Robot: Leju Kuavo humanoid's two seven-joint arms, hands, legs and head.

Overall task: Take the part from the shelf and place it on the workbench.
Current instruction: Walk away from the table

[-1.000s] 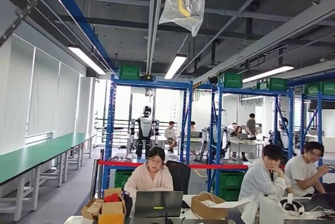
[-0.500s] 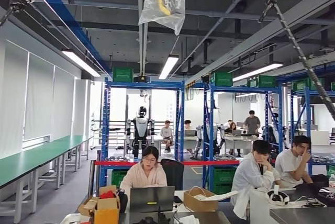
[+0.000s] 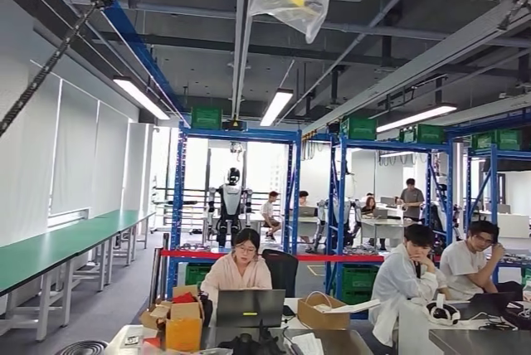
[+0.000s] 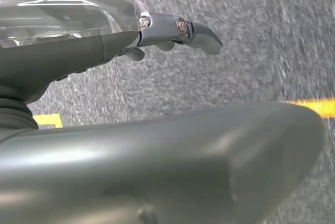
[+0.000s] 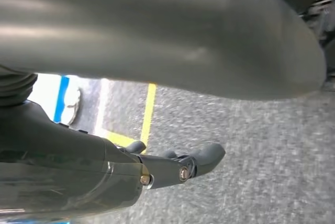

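Both arms hang over grey floor, as if walking: the left hand (image 4: 174,33) and right hand (image 5: 178,166) hold nothing, fingers stretched nearly straight; blue shelves (image 3: 235,197) stand centre frame beyond seated people; the part itself cannot be made out.

Robotics lab / workshop hall, open plan. Landmark: tall blue steel shelving rack (image 3: 235,135) at centre, green plastic crates (image 3: 206,116) on its top tier. Behind rack: white-and-black humanoid robot (image 3: 229,214) standing, w/ people seated at desks beyond. Left of rack: long green-topped workbenches (image 3: 56,243) along white wall. In front of rack: red barrier tape (image 3: 187,254), then people seated at desk w/ dark grey laptop (image 3: 250,308) & open brown cardboard boxes (image 3: 182,318). Above rack: exposed ducts, strip lights (image 3: 278,106). Grey carpet floor (image 4: 253,51) w/ yellow tape lines.
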